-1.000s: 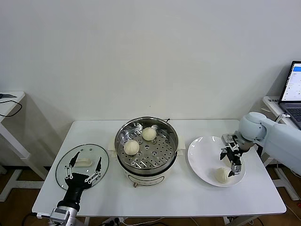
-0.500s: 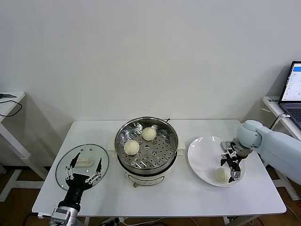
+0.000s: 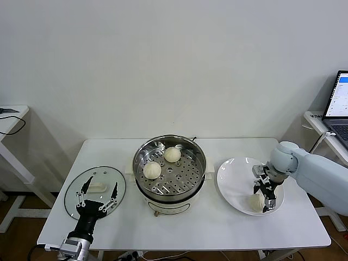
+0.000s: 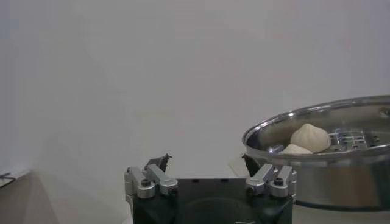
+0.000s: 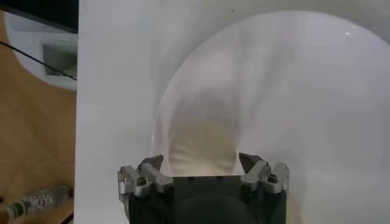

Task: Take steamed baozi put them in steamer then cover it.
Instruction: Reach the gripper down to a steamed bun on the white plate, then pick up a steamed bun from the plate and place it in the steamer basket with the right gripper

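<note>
Between the spread fingers of the right gripper [image 3: 265,199] sits a steamed baozi [image 3: 256,202] on the plate [image 3: 231,179]; a lopsided pinch could dent or roll it, while the left gripper [image 3: 97,194] waits spread over the cover [image 3: 73,194]

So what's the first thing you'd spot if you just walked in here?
The big shiny steamer in the middle of the white table, with two baozi inside. Then the right gripper down over one more bun on the white plate, and the glass cover lying flat by the left gripper.

Nothing here can be read; the laptop [image 3: 340,103] screen at the edge shows only illegible bright patches.
</note>
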`<control>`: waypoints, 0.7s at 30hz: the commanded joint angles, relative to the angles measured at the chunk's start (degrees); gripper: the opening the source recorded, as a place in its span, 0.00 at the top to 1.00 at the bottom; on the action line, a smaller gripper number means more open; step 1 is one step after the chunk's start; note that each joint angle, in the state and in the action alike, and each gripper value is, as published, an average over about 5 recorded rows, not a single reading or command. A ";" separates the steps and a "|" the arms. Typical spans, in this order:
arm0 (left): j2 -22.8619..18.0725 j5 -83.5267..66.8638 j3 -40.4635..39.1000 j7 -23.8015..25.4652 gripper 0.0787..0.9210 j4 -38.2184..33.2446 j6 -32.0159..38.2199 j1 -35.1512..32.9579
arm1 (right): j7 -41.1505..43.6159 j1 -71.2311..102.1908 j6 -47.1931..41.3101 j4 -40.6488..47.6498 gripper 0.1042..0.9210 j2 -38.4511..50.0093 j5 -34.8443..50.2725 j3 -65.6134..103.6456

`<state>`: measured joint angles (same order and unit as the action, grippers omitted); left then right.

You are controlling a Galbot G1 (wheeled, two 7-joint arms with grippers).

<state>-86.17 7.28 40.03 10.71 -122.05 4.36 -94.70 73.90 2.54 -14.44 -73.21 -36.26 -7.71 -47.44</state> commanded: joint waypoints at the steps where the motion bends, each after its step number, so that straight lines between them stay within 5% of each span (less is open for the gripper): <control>1: 0.11 -0.16 0.25 0.05 0.12 -0.15 -0.10 0.07 | 0.11 0.44 0.09 0.75 0.19 -0.38 -0.47 0.33; 9: 0.08 -0.19 0.24 0.09 0.12 -0.04 -0.04 0.06 | 0.10 0.39 0.13 0.92 0.28 -0.59 -0.42 0.48; 21: 0.16 -0.13 0.23 0.08 0.12 -0.42 -0.04 -0.23 | 0.73 -5.87 0.61 -1.05 0.29 2.07 3.91 -0.09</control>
<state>-86.07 7.10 40.21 10.82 -122.32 4.32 -94.89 74.65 0.34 -14.02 -73.76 -35.02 -5.90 -47.10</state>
